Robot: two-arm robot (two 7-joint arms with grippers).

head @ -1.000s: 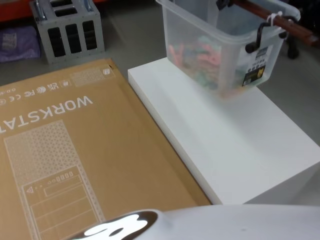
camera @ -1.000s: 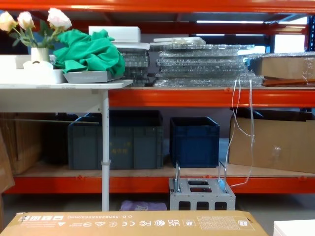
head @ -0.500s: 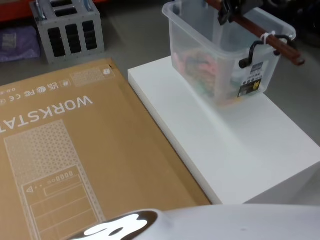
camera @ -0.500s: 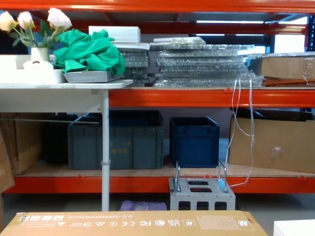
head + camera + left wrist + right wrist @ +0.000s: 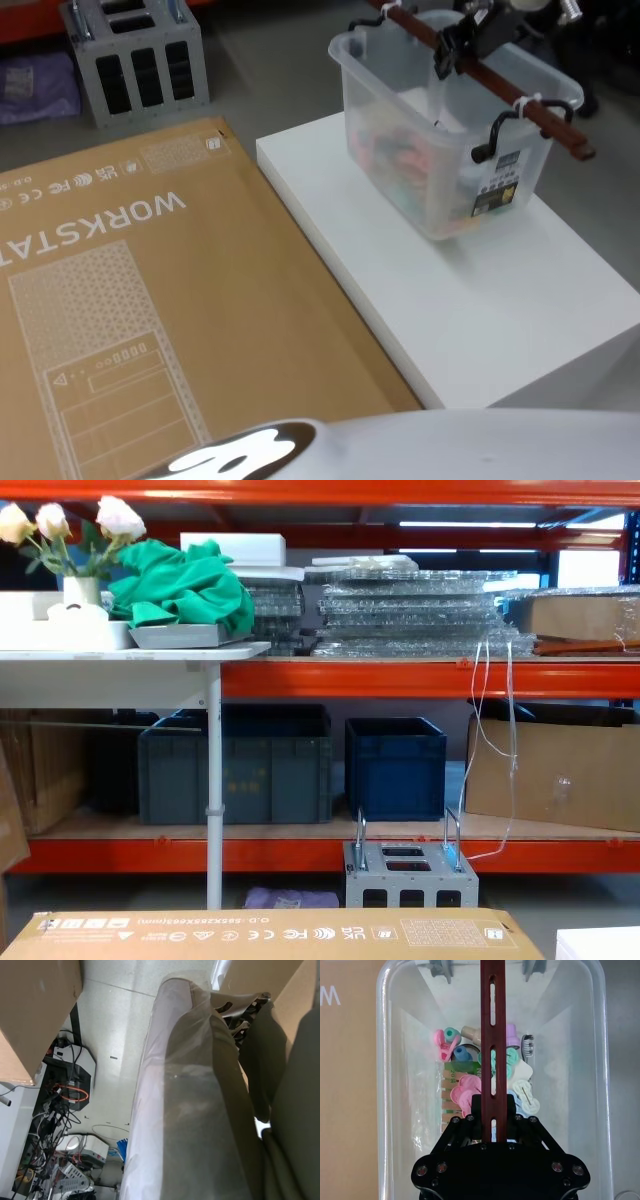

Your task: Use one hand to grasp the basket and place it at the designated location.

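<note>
The basket (image 5: 430, 150), a translucent white tub with small colourful items inside, sits over the far part of the white platform (image 5: 480, 310). I cannot tell whether its bottom touches the platform. A reddish-brown bar handle (image 5: 540, 118) runs across its top, tied on with white fastenings. My right gripper (image 5: 462, 48) is shut on the middle of that bar from above. In the right wrist view, the right gripper (image 5: 493, 1127) clamps the bar (image 5: 492, 1035) above the tub's contents (image 5: 470, 1095). My left arm hangs parked at my side, beside a plastic-wrapped column (image 5: 190, 1110).
A large brown cardboard box (image 5: 150, 290) lies flat on the platform's left. A grey metal crate (image 5: 135, 55) stands on the floor beyond it. In the chest view, orange shelving (image 5: 400, 675) holds dark crates (image 5: 395, 765). The platform's near part is bare.
The right gripper has carried the basket down and toward me, from the platform's far edge to lower over its far part. The chest view has not changed.
</note>
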